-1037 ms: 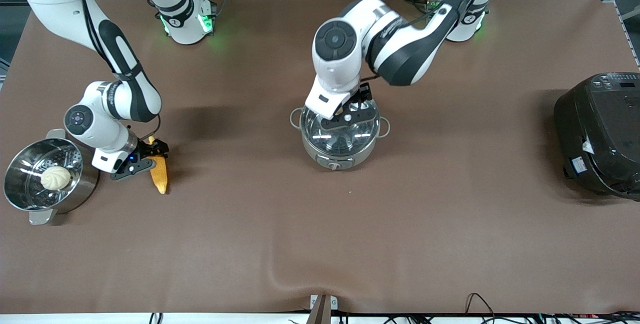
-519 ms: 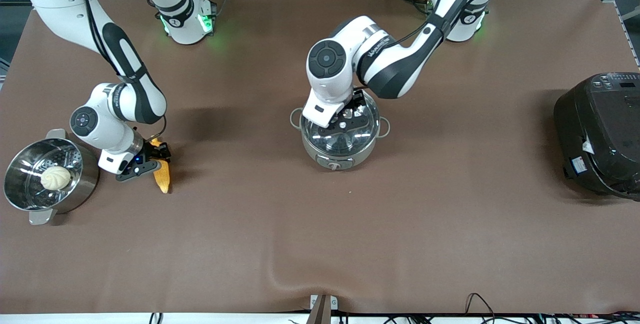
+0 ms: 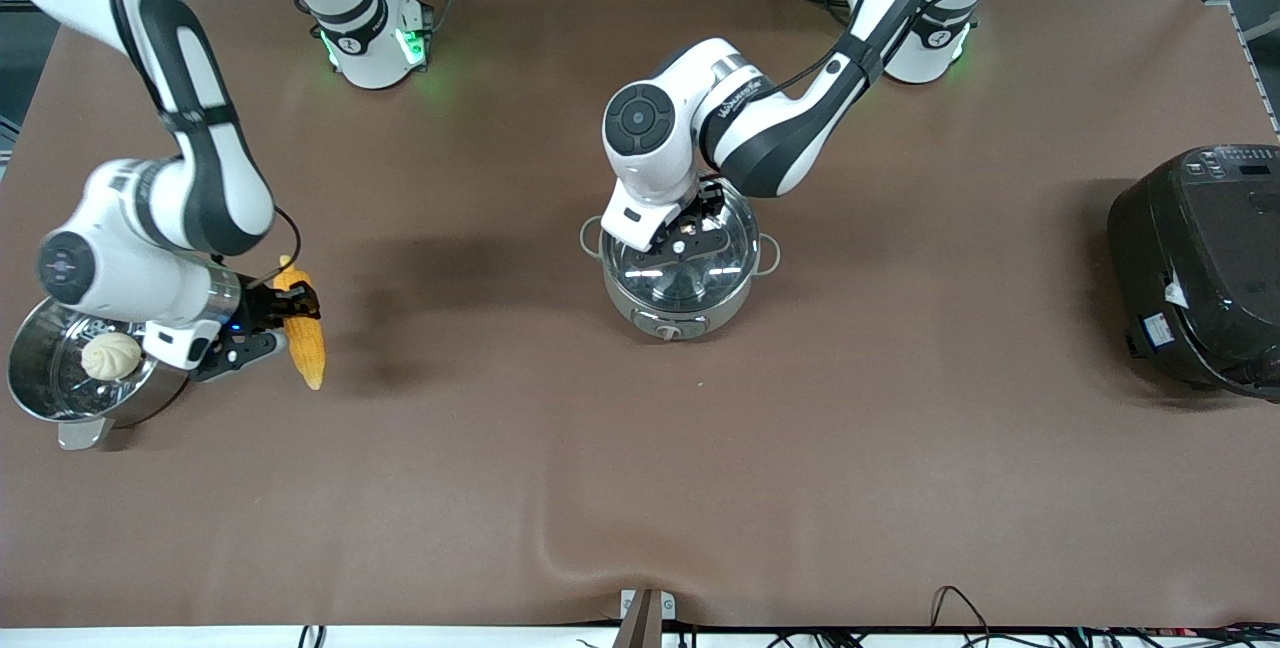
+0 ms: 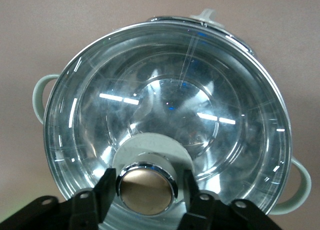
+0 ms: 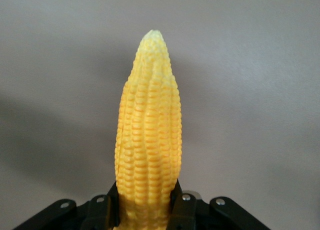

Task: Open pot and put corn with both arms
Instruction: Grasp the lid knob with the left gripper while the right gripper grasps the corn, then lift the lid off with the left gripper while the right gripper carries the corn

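Both arms gripping, each wrist bent downward

The left arm reaches from its base toward mid-table, elbow folded; the left gripper point(image 3: 686, 231) sits over the pot point(image 3: 680, 313), its fingers point(image 4: 103, 186) closed on either side of the lid knob point(image 4: 146, 180). The right arm hangs down at its own end of the table, well apart from the pot; the right gripper point(image 3: 283, 312) is clamped on the corn point(image 3: 300, 331), held clear of the table.

Bare table point(image 3: 480, 258) lies between the pot point(image 3: 680, 313) and the steamer point(image 3: 60, 398); the glass lid point(image 4: 165, 115) caps the pot, cooker point(image 3: 1200, 268) well apart
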You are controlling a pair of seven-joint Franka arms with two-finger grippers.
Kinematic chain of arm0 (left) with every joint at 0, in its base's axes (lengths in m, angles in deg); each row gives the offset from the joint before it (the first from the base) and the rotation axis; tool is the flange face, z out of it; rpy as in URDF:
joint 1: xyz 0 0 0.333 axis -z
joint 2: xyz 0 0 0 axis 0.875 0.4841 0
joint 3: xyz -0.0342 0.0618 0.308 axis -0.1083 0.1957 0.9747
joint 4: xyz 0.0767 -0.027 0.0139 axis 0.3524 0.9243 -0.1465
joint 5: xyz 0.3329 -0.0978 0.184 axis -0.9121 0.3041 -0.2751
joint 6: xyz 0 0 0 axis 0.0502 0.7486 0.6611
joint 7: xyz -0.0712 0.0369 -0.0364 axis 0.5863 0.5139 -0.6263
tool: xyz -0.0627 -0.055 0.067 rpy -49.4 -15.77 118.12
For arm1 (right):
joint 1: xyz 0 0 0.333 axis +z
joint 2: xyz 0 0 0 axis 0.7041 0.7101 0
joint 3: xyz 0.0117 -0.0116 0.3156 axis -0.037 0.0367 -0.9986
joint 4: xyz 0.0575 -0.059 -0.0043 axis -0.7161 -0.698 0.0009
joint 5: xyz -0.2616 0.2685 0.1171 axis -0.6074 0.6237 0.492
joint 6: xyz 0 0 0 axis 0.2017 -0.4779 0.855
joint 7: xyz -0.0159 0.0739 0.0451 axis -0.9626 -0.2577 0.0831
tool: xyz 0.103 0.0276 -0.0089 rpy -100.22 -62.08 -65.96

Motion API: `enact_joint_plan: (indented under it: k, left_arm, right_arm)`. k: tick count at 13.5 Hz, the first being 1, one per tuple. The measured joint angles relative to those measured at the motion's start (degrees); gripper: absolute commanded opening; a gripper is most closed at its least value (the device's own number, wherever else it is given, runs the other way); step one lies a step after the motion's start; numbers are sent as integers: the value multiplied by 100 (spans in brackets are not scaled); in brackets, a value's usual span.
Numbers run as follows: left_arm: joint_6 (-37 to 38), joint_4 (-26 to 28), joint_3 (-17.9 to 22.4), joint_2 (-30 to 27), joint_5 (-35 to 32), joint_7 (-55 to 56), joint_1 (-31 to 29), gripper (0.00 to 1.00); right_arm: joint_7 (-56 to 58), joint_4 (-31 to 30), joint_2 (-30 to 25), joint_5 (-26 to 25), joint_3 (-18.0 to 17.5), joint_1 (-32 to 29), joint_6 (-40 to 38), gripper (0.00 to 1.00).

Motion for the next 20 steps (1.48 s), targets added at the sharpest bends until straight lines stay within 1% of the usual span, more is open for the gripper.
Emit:
enact_joint_plan:
  k: [1,2,3,4,9,10,12,14,16,18,20]
  left_arm:
    - [-10,1,1,0,-1,0,0,42]
    - [-11,2,3,-4,-10,0,-1,33]
    - [-12,4,3,-6,-11,0,-1,12]
    - [-12,4,3,-6,-12,0,-1,0]
    - [-39,-14,5,-76,-12,134,-24,0]
    - [-20,-34,12,-194,-12,134,-52,0]
    - [189,-97,22,-638,-12,96,-198,0]
    - [514,-116,29,-1210,-12,-152,-484,0]
    - [760,-100,42,-1683,-10,-561,-917,0]
    - [936,-52,59,-1923,-1,-1195,-1435,0]
    - [971,18,71,-1974,40,-1873,-1988,0]
  right_arm:
    - [-201,210,-62,10,-25,100,-251,8]
    - [-361,361,-82,12,-46,193,-369,8]
    - [-481,458,-78,12,-57,271,-398,8]
    - [-580,537,-72,12,-65,323,-399,8]
    - [-940,981,-53,14,-68,400,-904,8]
    - [-1036,1042,-53,15,-69,437,-965,8]
    - [-1261,1098,-49,16,-72,524,-995,8]
    - [-1546,1112,-46,26,-81,660,-1007,8]
    - [-2082,1137,-45,40,-91,959,-1005,8]
    - [-2721,1242,-42,47,-102,1393,-978,8]
    - [-3467,1429,-20,48,-113,1998,-953,8]
